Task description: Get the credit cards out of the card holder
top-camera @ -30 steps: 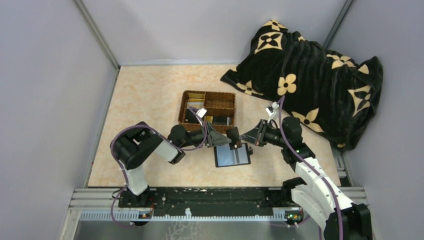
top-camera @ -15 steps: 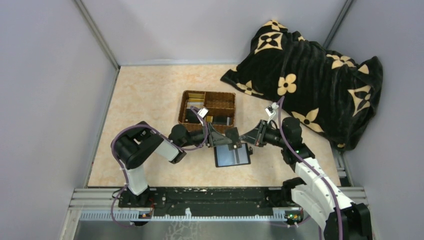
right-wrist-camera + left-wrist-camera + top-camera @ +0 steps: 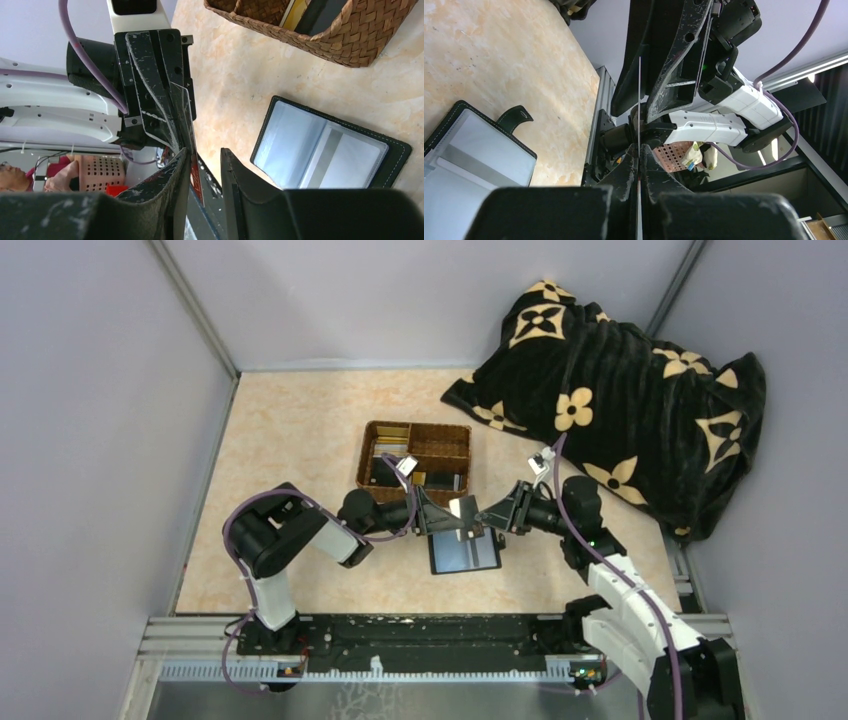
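A thin, mostly dark rectangular credit card (image 3: 463, 508) hangs off the beige mottled surface (image 3: 300, 440) at the middle of the overhead frame. Just below it in the frame, the small black folding card holder (image 3: 465, 553) lies open and flat, grey inside up. The left hand (image 3: 447, 517) is clamped tight on the card's edge. The right hand (image 3: 487, 512) faces it from the right, fingers parted with a clear gap around the card's far end; I cannot tell if they touch it. A brown wicker divided tray (image 3: 413, 424) sits higher up. A black blanket with cream flowers (image 3: 620, 390) fills the upper right.
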{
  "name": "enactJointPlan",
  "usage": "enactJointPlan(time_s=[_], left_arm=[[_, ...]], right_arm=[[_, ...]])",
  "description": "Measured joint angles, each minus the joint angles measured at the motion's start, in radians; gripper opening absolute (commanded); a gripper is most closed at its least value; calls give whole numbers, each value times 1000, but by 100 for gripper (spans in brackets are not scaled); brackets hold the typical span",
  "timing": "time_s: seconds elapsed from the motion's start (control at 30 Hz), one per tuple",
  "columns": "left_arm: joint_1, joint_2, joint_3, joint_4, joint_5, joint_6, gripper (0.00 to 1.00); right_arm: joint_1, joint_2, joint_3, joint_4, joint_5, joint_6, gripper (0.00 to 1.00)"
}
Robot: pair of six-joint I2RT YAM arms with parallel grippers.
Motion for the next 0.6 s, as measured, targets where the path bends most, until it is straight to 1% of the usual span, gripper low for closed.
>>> enactJointPlan(time_s=[0.13, 0.23, 0.3, 0.33, 0.37, 0.5, 0.53, 0.57, 0.6], left_arm=[[0, 0, 0, 0, 0, 0, 0], [0, 4, 2, 0, 1, 0, 0], [0, 11, 2, 0, 1, 0, 2], [-1, 15, 3, 0, 1, -1, 3], [-1, 18, 3, 1, 2, -1, 4], [-1, 34, 8, 1, 13, -3, 5], [-1, 40, 9, 2, 16, -4, 7], [-1, 44, 11, 2, 17, -5, 16], [0, 47, 13, 1, 19, -5, 29]], right_arm=[[0, 11, -4, 26, -10, 6, 22], [0, 14, -5, 45, -17, 16, 11], [0, 18, -5, 62, -23, 19, 6], [0, 20, -5, 66, -25, 21, 2], [0, 24, -8, 73, -26, 23, 0], [-2, 31, -25, 89, -36, 26, 0], [-2, 33, -26, 89, -39, 26, 0], [-3, 36, -28, 92, -40, 25, 0], [-5, 38, -30, 93, -40, 25, 0]])
